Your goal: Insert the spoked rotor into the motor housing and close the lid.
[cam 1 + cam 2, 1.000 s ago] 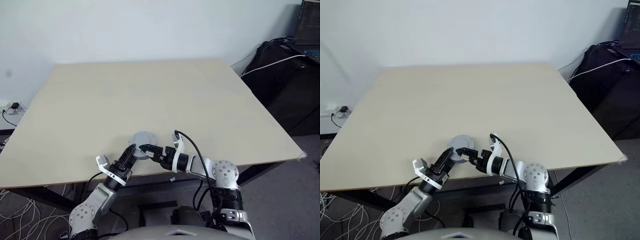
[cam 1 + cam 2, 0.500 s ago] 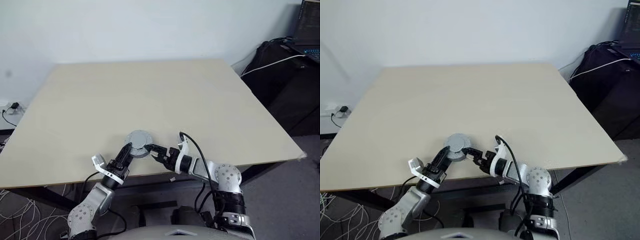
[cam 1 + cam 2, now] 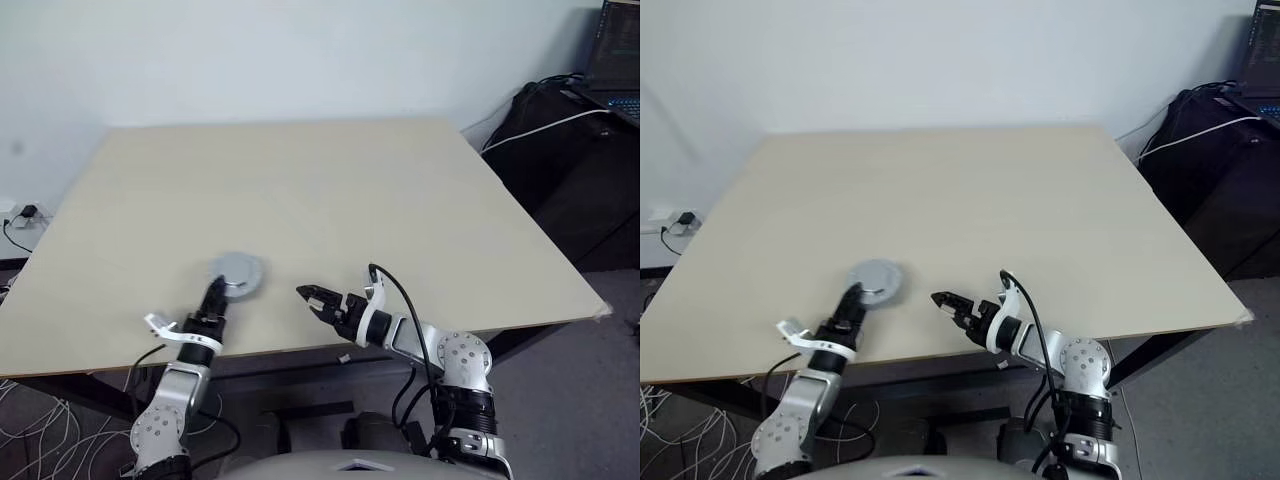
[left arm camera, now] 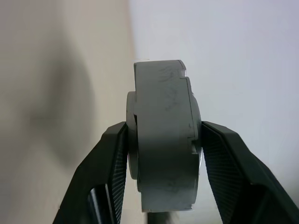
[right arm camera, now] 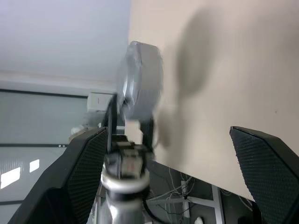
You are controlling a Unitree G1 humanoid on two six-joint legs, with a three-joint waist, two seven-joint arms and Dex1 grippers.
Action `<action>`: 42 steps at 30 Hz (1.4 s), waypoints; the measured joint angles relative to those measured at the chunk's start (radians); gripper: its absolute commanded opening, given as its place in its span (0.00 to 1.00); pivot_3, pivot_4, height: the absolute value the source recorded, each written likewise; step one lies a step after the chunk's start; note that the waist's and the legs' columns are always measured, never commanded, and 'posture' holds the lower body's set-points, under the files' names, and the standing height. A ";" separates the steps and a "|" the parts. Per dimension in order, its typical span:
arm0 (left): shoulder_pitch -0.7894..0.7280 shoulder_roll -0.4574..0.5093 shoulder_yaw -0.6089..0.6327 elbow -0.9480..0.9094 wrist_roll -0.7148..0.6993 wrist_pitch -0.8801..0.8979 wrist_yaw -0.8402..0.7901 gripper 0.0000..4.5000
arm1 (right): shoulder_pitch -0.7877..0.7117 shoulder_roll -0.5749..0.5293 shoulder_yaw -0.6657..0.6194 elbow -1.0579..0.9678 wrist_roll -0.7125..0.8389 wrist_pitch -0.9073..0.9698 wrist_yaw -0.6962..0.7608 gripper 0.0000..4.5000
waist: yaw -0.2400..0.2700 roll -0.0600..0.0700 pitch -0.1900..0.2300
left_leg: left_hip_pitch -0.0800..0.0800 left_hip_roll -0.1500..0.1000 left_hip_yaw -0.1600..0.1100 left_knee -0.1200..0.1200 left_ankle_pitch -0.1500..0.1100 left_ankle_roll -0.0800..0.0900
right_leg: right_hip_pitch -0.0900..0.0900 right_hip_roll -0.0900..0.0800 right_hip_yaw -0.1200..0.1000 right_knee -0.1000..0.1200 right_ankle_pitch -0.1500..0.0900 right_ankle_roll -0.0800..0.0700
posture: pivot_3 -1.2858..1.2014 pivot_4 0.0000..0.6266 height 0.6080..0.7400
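Note:
A round grey metal puck (image 3: 237,272), the motor housing with the lid stacked on it, is held flat a little above the table (image 3: 350,190) near its front left. My left gripper (image 3: 215,291) is shut on the puck's two faces. The left wrist view shows the puck (image 4: 163,140) edge-on between the black fingers (image 4: 110,163), with a seam between its stacked parts. No windings show, and the spoked rotor is hidden. My right gripper (image 3: 305,295) stands open and empty to the right of the puck, pointing towards it. The right wrist view shows the puck (image 5: 140,88) beyond its wide-apart fingers (image 5: 266,163).
Both grippers hover close to the table's front edge (image 3: 300,345). Black bags (image 3: 560,140) and a laptop (image 3: 615,55) stand beyond the table's right side. Cables and a wall socket (image 3: 25,215) lie to the left.
My left gripper has carried the puck to the left, away from the right gripper, whose fingertips were at the puck before. The right gripper has stayed open and almost in place.

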 measured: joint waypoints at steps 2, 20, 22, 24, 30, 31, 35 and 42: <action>-0.013 -0.002 0.019 0.003 0.000 -0.064 0.017 0.46 | 0.003 0.000 0.003 -0.002 0.000 0.000 -0.001 1.00 | 0.004 0.000 0.000 | 0.000 0.000 0.000 -0.001 0.000 0.000 | 0.001 0.000 0.000 -0.003 0.000 0.000 | 0.52 0.00 1.00; -0.296 -0.013 0.166 0.256 0.029 -0.403 0.131 0.46 | 0.035 0.002 0.024 -0.015 -0.004 -0.005 -0.005 1.00 | 0.006 -0.008 -0.005 | 0.001 -0.001 0.001 0.000 0.002 0.007 | 0.012 0.006 -0.001 -0.010 0.004 0.005 | 0.52 0.00 1.00; -0.324 -0.011 0.179 0.291 0.035 -0.429 0.132 0.46 | 0.035 0.002 0.024 -0.017 -0.004 -0.007 -0.006 1.00 | 0.006 -0.008 -0.005 | 0.003 -0.002 0.001 0.000 0.002 0.007 | 0.014 0.006 -0.002 -0.011 0.005 0.005 | 0.52 0.00 1.00; -0.341 -0.008 0.194 0.317 0.039 -0.447 0.134 0.46 | 0.036 0.003 0.025 -0.018 -0.004 -0.008 -0.007 1.00 | 0.005 -0.009 -0.006 | 0.003 -0.001 0.001 0.000 0.002 0.007 | 0.014 0.006 -0.001 -0.011 0.005 0.006 | 0.52 0.00 1.00; -0.435 0.005 0.260 0.436 0.079 -0.517 0.150 0.46 | 0.042 0.003 0.036 -0.019 -0.011 -0.025 -0.006 1.00 | 0.007 -0.010 -0.006 | 0.003 -0.001 0.000 0.001 0.002 0.007 | 0.016 0.007 -0.002 -0.010 0.005 0.007 | 0.52 0.00 1.00; -0.447 0.007 0.268 0.451 0.086 -0.525 0.150 0.46 | 0.043 0.003 0.041 -0.019 -0.013 -0.026 -0.005 1.00 | 0.006 -0.010 -0.006 | 0.003 -0.001 0.001 0.002 0.002 0.007 | 0.016 0.007 -0.002 -0.010 0.006 0.007 | 0.52 0.00 1.00; -0.482 0.012 0.294 0.500 0.123 -0.545 0.151 0.46 | 0.046 0.003 0.046 -0.019 -0.018 -0.029 -0.004 1.00 | 0.006 -0.010 -0.006 | 0.003 -0.001 0.001 0.003 0.002 0.007 | 0.016 0.007 -0.002 -0.010 0.006 0.008 | 0.52 0.00 1.00; -0.508 0.017 0.318 0.531 0.169 -0.550 0.181 0.75 | 0.052 0.003 0.047 -0.020 -0.022 -0.031 -0.003 1.00 | 0.005 -0.010 -0.006 | 0.005 0.000 0.000 0.003 0.001 0.005 | 0.016 0.007 -0.002 -0.010 0.007 0.008 | 0.52 0.00 1.00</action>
